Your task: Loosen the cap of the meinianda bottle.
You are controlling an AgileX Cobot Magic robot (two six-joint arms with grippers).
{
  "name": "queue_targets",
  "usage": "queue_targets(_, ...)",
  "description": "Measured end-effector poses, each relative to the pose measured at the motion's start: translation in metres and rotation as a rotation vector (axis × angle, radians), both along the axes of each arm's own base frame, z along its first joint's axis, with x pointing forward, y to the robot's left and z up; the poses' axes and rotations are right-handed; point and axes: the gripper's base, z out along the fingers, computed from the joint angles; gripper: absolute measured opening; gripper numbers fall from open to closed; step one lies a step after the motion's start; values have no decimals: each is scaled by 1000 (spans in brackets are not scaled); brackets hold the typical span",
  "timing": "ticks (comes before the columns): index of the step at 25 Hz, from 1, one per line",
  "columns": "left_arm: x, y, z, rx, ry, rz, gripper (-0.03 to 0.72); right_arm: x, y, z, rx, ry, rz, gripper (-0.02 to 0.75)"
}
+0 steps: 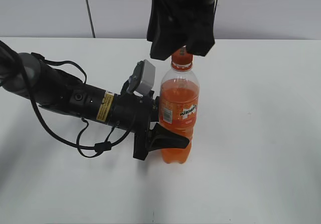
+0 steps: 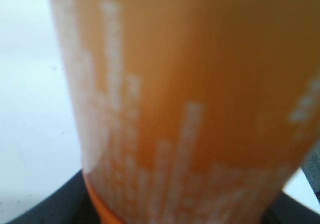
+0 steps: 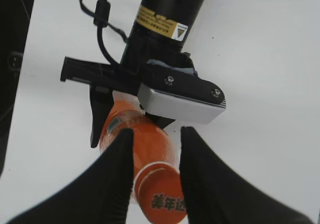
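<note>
Closest to the exterior camera lies bare white table [image 1: 241,184], and on it stands the meinianda bottle [image 1: 179,108], upright, near the middle, orange drink showing above and below its orange label. The left gripper [image 1: 168,134] comes in low from the left, lying almost flat along the table, its jaws clamped around the bottle's lower body; one black finger [image 1: 170,138] wraps across the front, covering part of the ridged section. In the left wrist view the bottle fills nearly the whole picture, blurred orange with pale streaks, pressed right up to the lens. A grey camera box [image 1: 143,77] sits on top of that arm's wrist, just beside the bottle's shoulder, and a black cable [image 1: 90,146] loops down onto the table beneath the arm.

Higher up and further back, the right gripper [image 1: 181,49] hangs straight down over the bottle, opening just above the cap [image 1: 182,58], hiding its top. The right wrist view shows two black fingers [image 3: 117,174] flanking the cap [image 3: 160,194], clear of it. Behind everything runs a pale grey wall [image 1: 276,8].
</note>
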Motion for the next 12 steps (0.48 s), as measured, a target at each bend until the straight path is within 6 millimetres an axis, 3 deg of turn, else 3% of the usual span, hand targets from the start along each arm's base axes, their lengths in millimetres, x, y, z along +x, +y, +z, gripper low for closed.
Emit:
queue_targets(3,0,0,0,0,0,0,399,1,1,8,47,47,-147,270)
queue_targets(7,0,0,0,0,0,0,399,3,0,17,101,113,-383,382)
queue_targets(12,0,0,0,0,1,0,399,12,-8,21,161,187,-858,426)
